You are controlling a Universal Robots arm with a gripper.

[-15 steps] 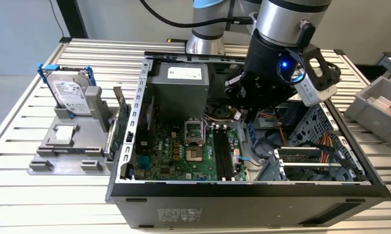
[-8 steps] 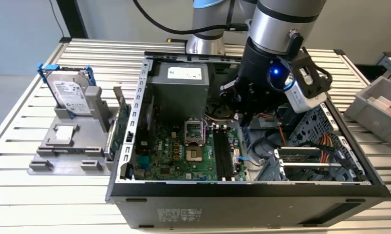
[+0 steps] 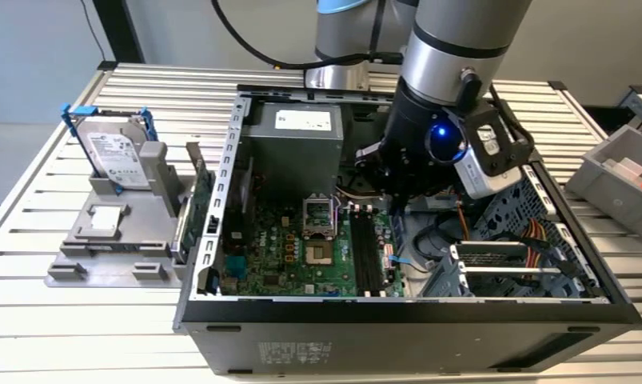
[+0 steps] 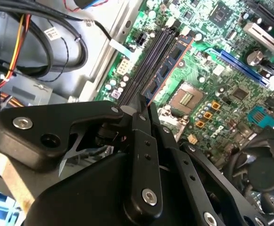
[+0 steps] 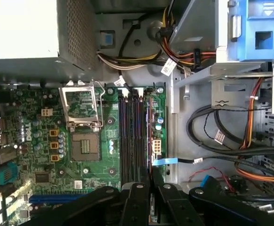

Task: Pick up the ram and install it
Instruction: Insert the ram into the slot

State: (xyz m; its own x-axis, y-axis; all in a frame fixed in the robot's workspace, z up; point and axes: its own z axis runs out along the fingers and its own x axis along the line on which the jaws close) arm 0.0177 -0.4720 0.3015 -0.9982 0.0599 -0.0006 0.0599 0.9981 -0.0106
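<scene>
I see my gripper (image 4: 143, 110) lowered inside an open computer case (image 3: 406, 316) that lies on a slatted metal table (image 3: 43, 320). In the second wrist view the two black fingers (image 4: 140, 141) are pressed together on the near end of the ram (image 4: 167, 68), a thin blue stick with dark chips. The ram hangs on edge above the board, near the bank of black memory slots (image 5: 131, 136). It is not pushed home.

In the exterior view the gripper (image 3: 396, 196) sits at the far end of the slots, just to the right of the grey power supply (image 3: 291, 152). Toward the exterior view's right, close beside the slots, a drive cage (image 3: 512, 268) carries bundles of black, red and yellow cables (image 5: 221, 136). A flat pale blue cable (image 5: 164, 161) lies just beside the slots on that side. Toward the exterior view's left, the green motherboard (image 3: 289, 256) is more open, apart from the low socket.

Outside the case, on the exterior view's left, a silver hard drive (image 3: 116, 152) in a blue frame stands upright in a grey holder (image 3: 107, 256), well apart from the arm. A green card (image 3: 201, 200) stands against the case wall. A grey bin (image 3: 620, 172) sits at the table's far right edge.
</scene>
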